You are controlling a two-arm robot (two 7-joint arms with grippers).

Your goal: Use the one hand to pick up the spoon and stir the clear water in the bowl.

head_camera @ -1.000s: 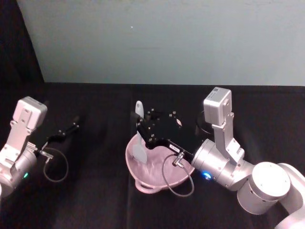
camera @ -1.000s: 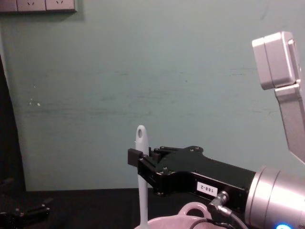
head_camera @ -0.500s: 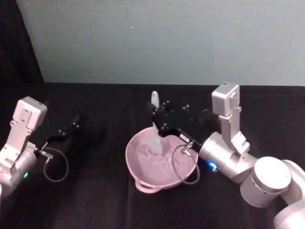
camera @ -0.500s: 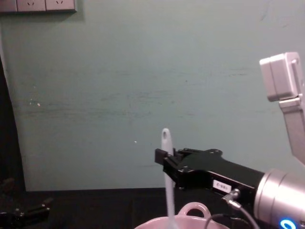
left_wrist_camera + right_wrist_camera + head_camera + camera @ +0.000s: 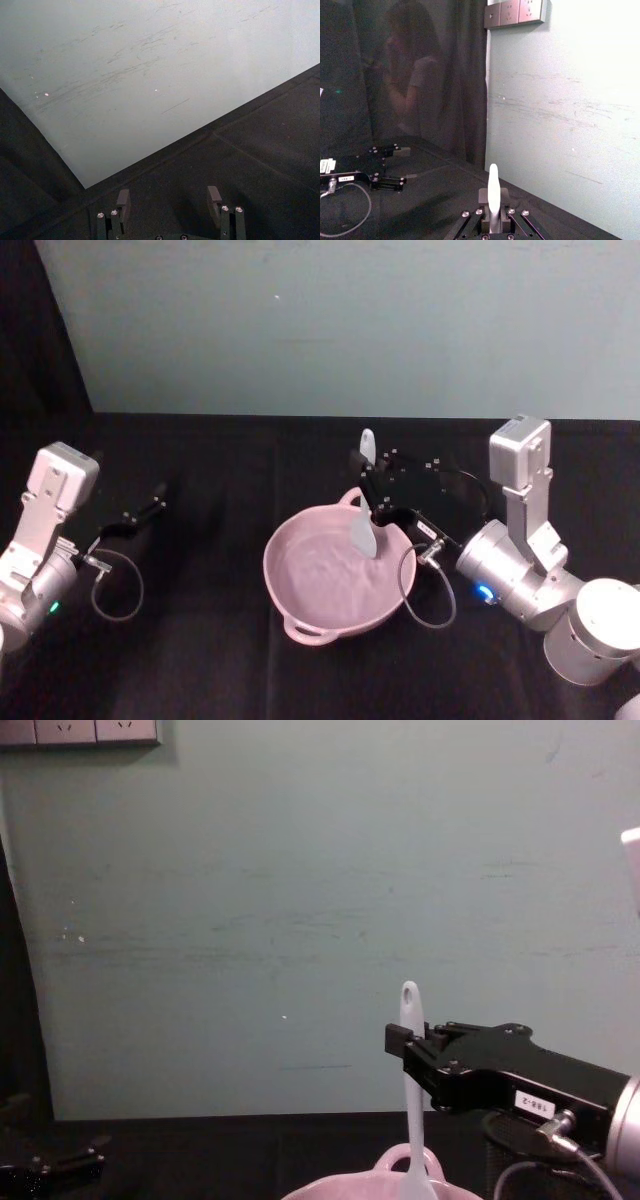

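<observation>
Right gripper [image 5: 370, 495] clamped on spoon [image 5: 364, 530] handle — spoon upright, scoop dipped in bowl [image 5: 268, 565] near its far-right rim. Left gripper [image 5: 169, 200] parked at left, fingers apart — holding nothing.

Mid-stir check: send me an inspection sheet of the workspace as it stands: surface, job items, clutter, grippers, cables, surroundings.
Surface: black cloth table, no spill seen.
Job's things: pink bowl with rippled water; white spoon upright, scoop down inside the bowl's far right part.
Clutter: black mesh cup behind the bowl, under the right gripper.
Grippers: right gripper shut on the spoon's handle; left gripper open, parked at the left.
Cables: right cable loop beside the bowl's rim; left cable loop on the table.
Surroundings: pale green wall, sockets, dark curtain.
</observation>
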